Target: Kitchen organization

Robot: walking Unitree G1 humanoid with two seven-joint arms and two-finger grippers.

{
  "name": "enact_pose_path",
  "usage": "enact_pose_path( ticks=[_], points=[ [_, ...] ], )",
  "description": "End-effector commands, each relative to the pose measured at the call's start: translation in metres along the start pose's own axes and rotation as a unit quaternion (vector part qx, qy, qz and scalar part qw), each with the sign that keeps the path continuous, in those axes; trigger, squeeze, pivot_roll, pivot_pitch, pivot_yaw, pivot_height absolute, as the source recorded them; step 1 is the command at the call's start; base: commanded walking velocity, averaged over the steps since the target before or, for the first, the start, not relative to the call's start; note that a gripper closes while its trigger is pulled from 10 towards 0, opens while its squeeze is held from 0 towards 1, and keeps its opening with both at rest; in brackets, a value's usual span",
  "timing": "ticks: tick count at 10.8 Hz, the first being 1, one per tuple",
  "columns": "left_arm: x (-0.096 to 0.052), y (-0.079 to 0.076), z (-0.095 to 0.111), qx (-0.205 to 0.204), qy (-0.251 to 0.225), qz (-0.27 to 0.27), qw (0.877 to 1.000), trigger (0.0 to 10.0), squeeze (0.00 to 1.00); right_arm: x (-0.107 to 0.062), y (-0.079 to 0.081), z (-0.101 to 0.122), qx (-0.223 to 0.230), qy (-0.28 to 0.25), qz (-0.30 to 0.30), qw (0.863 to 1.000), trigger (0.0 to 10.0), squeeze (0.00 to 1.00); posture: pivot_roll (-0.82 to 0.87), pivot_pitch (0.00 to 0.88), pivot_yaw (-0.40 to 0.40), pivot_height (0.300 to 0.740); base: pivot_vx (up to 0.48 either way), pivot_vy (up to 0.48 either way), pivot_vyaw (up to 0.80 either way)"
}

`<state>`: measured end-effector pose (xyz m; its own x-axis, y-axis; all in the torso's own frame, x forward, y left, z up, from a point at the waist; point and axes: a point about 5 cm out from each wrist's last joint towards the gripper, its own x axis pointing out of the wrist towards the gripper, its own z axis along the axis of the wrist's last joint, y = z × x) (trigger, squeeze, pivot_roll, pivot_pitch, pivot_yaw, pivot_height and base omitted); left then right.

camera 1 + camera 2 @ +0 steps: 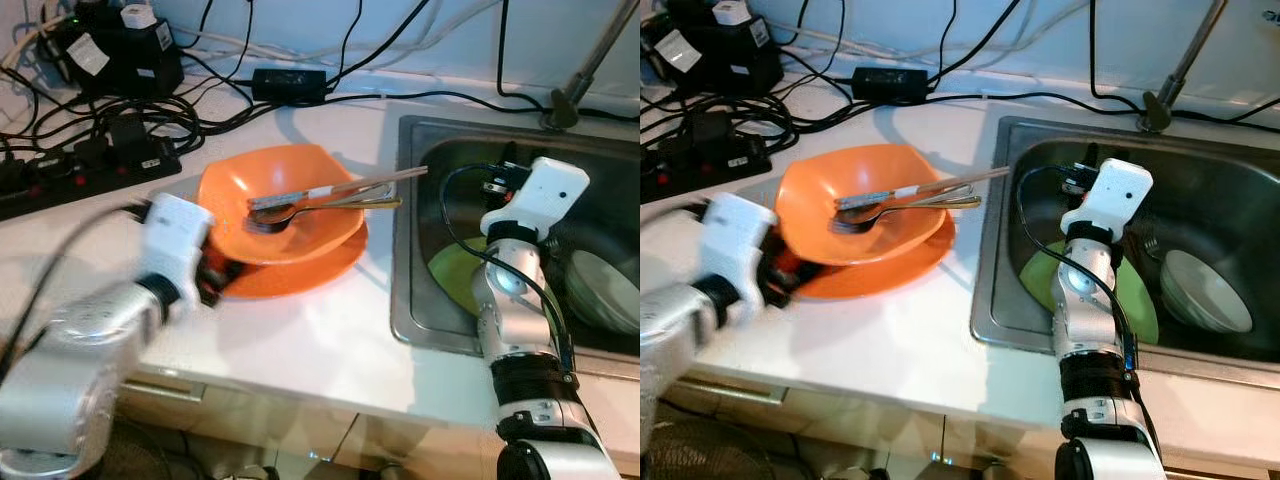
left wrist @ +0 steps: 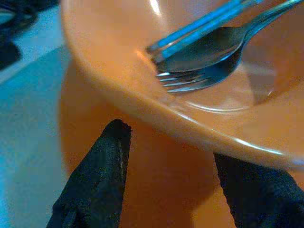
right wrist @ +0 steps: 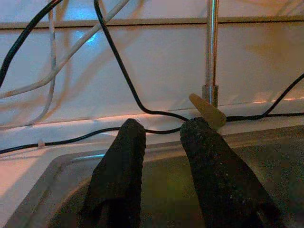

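While the left gripper [image 2: 168, 156] sits low against the near-left edge of the flat orange plastic plate [image 1: 300, 275], its two black fingers [image 2: 102, 166] stand spread apart, both tips over the plate, and they grip nothing that can be made out. On that plate rests a deep orange plastic bowl [image 1: 270, 195], tilted slightly, and inside it lie a metal fork [image 2: 190, 81], a metal spoon [image 1: 290, 212] and a pair of pale chopsticks [image 1: 350, 188] whose ends reach out over the bowl's right rim toward the stainless steel sink [image 1: 410, 300]. Both dishes stand on the white countertop [image 1: 300, 350], just beside the sink's left wall.

The right gripper [image 3: 164, 137] hangs above the sink basin, pointing at the white back wall and the upright metal tap stem [image 3: 210, 52]; its fingers are parted by a narrow gap and hold nothing. Down in the basin lie a round green plate [image 1: 1040, 270] and, to its right, a white ceramic bowl [image 1: 1205, 290].

Behind the orange dishes, a black power strip [image 1: 60, 175], black adapters [image 1: 120, 50] and a tangle of black cables [image 1: 200, 110] cover the back of the counter.
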<state>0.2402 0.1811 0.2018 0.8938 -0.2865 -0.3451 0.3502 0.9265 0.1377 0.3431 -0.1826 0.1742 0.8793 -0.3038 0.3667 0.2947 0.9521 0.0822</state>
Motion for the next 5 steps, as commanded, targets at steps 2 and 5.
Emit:
enact_pose_path(
  ticks=[2, 5],
  points=[
    [-0.005, 0.014, -0.003, -0.004, 0.001, 0.019, 1.0, 10.0, 0.0, -0.008, 0.001, -0.014, -0.003, 0.027, 0.006, 1.0, 10.0, 0.0, 0.21, 0.105, -0.003, 0.74, 0.0, 0.0, 0.0],
    [-0.014, 0.048, -0.006, 0.041, 0.013, 0.082, 0.996, 10.0, 0.0, -0.008, 0.004, -0.016, -0.002, 0.029, 0.012, 1.0, 10.0, 0.0, 0.2, 0.097, -0.004, 0.74, 0.0, 0.0, 0.0]
  ],
)
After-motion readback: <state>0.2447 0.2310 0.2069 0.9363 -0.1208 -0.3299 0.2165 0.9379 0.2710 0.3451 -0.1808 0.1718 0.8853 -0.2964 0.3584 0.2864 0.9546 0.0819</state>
